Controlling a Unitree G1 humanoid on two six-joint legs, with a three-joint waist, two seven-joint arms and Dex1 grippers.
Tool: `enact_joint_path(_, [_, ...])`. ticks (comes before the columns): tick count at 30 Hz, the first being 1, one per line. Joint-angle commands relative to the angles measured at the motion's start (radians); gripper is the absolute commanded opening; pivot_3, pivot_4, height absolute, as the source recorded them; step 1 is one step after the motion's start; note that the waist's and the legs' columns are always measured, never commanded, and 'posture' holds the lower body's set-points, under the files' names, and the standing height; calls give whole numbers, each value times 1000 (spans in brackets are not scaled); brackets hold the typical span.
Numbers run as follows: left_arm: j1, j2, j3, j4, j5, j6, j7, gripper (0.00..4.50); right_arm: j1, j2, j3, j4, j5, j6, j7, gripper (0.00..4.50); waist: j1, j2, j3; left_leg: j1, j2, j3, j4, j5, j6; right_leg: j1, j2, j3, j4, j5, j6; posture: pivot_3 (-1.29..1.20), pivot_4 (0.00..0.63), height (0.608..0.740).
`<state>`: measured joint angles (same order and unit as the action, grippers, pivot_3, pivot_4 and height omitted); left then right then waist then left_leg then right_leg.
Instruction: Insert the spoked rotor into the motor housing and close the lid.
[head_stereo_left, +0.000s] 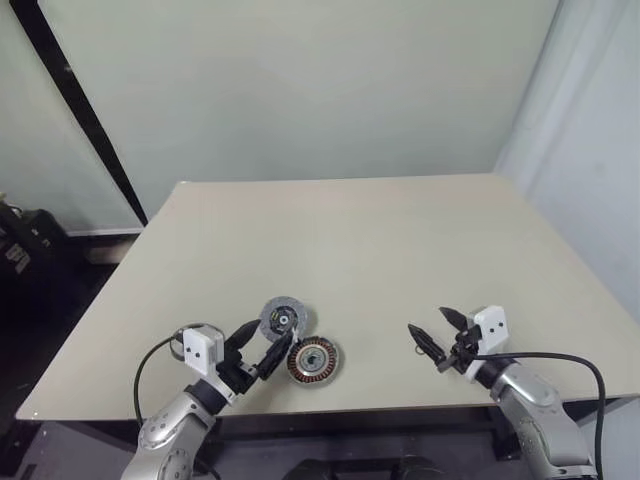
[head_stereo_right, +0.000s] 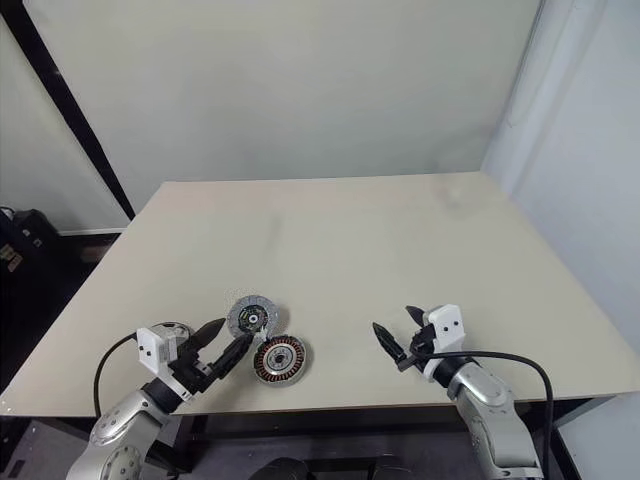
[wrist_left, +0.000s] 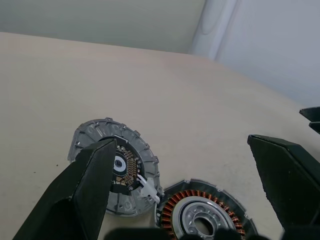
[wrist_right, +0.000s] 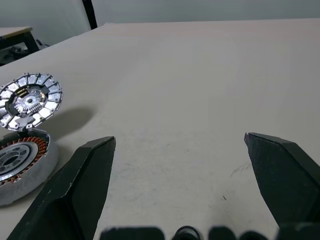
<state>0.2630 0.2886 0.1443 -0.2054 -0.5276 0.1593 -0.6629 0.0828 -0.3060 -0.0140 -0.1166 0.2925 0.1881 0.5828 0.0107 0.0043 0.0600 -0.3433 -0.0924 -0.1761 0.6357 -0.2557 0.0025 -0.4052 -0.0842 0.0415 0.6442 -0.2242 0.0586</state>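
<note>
A silver disc with a segmented rim, the lid, stands tilted near the table's front edge, leaning on the far-left side of the motor housing (head_stereo_left: 313, 360). The housing is a flat disc with copper windings around a silver hub. My left gripper (head_stereo_left: 272, 336) is open just to the near left of both, its fingertips close beside the lid (wrist_left: 90, 131) and the housing (wrist_left: 205, 215). My right gripper (head_stereo_left: 426, 319) is open over bare table to the right, well apart from the lid (wrist_right: 30, 100) and the housing (wrist_right: 17, 160). The spoked rotor is mostly hidden behind my left gripper.
The beige table (head_stereo_left: 350, 230) stretches far beyond the parts to a pale wall. Its front edge runs just under both wrists. A black cable (head_stereo_left: 560, 357) trails from the right wrist. Dark equipment (head_stereo_left: 25, 245) sits on the floor to the left.
</note>
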Motion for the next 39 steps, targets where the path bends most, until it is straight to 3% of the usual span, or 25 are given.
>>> enact_joint_path(1, [-6, 2, 24, -39, -10, -30, -1, 4487, -35, 1, 1, -9, 3, -28, 9, 4500, 0, 0, 0, 0, 0, 0, 0, 0, 0, 0, 0, 0, 0, 0, 0, 0, 0, 740])
enact_joint_path(12, [-11, 12, 16, -57, -37, -7, -14, 4487, -38, -7, -3, -32, 8, 14, -9, 4500, 1, 0, 0, 0, 0, 0, 0, 0, 0, 0, 0, 0, 0, 0, 0, 0, 0, 740])
enact_joint_path(24, [96, 136, 58, -86, -126, 102, -132, 4487, -22, -90, 100, -102, -61, 148, 11, 4500, 0, 0, 0, 0, 0, 0, 0, -1, 0, -1, 0, 0, 0, 0, 0, 0, 0, 740])
enact_joint_path(29, [147, 171, 55, -18, -86, 78, -197, 4487, -14, -139, 140, -121, -86, 182, 33, 4500, 0, 0, 0, -1, 0, 0, 0, -3, -2, -1, 0, 0, -1, 0, 0, 0, 0, 740])
enact_joint_path(39, [147, 115, 16, 9, -53, 38, -206, 4487, -20, -146, 157, -63, -145, 198, 0, 4500, 1, -3, 1, -2, 1, 1, 3, -3, -3, 0, -1, -1, -2, 0, 0, 0, 0, 740])
